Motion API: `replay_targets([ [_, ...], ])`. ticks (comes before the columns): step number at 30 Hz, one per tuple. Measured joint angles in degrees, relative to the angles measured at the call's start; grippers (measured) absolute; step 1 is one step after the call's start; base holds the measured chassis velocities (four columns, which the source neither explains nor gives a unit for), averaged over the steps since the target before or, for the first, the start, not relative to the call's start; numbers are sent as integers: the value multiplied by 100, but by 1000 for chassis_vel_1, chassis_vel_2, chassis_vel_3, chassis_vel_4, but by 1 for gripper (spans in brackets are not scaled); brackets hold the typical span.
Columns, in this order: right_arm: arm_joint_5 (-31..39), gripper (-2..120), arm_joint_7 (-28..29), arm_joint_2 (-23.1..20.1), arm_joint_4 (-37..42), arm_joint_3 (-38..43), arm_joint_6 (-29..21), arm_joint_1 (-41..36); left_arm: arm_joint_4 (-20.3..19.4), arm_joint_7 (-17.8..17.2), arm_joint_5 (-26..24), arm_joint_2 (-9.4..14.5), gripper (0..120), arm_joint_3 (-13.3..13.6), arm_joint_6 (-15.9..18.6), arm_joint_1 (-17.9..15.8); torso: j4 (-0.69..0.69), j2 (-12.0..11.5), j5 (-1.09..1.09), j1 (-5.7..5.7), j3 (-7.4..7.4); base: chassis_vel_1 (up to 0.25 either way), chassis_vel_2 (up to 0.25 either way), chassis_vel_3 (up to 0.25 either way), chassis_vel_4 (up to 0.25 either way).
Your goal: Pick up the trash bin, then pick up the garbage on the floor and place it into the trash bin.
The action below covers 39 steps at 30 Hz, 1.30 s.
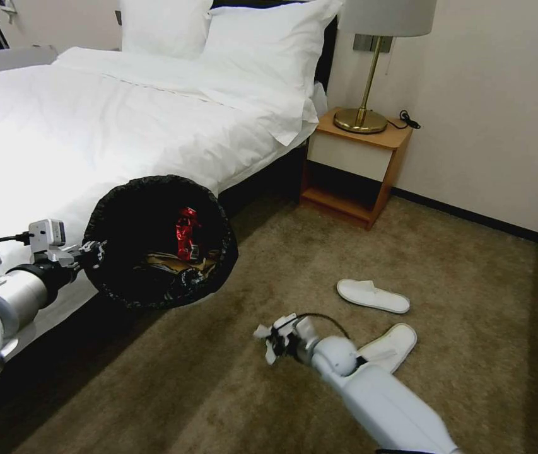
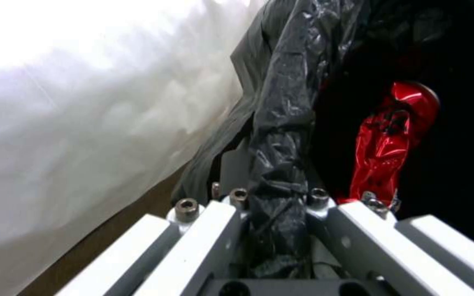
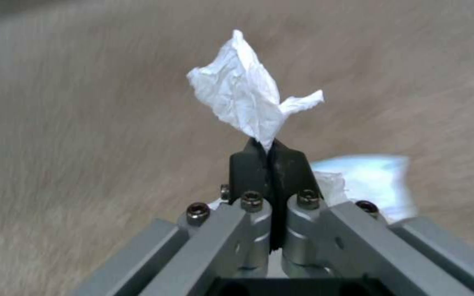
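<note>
- Left gripper (image 1: 95, 251) clamped on the near rim of the bin (image 1: 161, 243); in the left wrist view, crinkled black bag (image 2: 281, 164) pinched between the metal fingers (image 2: 237, 164).
- Bin held off the floor beside the bed (image 1: 92, 126), tipped so the round mouth faces the camera; glossy, wrinkled black liner all round.
- Inside the bin: one crushed red can (image 1: 187, 233), shiny and dented, standing above a gold-brown crumple, perhaps a wrapper (image 1: 168, 261); too dark to count more.
- Right gripper (image 1: 275, 340) low over the carpet (image 1: 250, 391), black pads (image 3: 251, 166) closed on one crumpled white tissue (image 3: 245, 96), thin and creased, sticking out past the tips.
- Tissue clear of the carpet, between bin and slippers.
- Two flat white slippers (image 1: 373, 296) on the carpet to the right, one partly behind the right arm.
- Carpet short-piled, brown-olive, mottled.
- Bed smooth white linen, two plump pillows (image 1: 218, 31) at the head.
- One wooden nightstand (image 1: 354, 167) by the wall, one brass lamp (image 1: 363, 94) on top.
</note>
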Motion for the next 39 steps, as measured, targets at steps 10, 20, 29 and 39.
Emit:
replay_targets([
  [10, 833, 0, 217, -825, 1851, 1260, -402, -175, -60, -5, -26, 66, 2, 85, 0, 27, -2, 0, 0, 0, 0, 0, 0, 0, 0],
  [20, 2640, 0, 606, -1073, 3098, 2099, -517, 469, -66, -4, -40, 105, 2, 249, 0, 57, -1, 0, 0, 0, 0, 0, 0, 0, 0],
  [29, 3624, 0, 789, -1087, 3794, 1801, -538, 1248, -84, -18, 18, 227, 2, 558, 0, 19, -1, 0, -1, 0, 0, 0, 0, 0, 0],
  [39, 3853, 0, 782, -1092, 3998, 674, -588, 1749, -134, -46, 183, 222, 2, 979, 0, -125, -1, 0, -1, 0, 0, 0, 0, 0, 0],
])
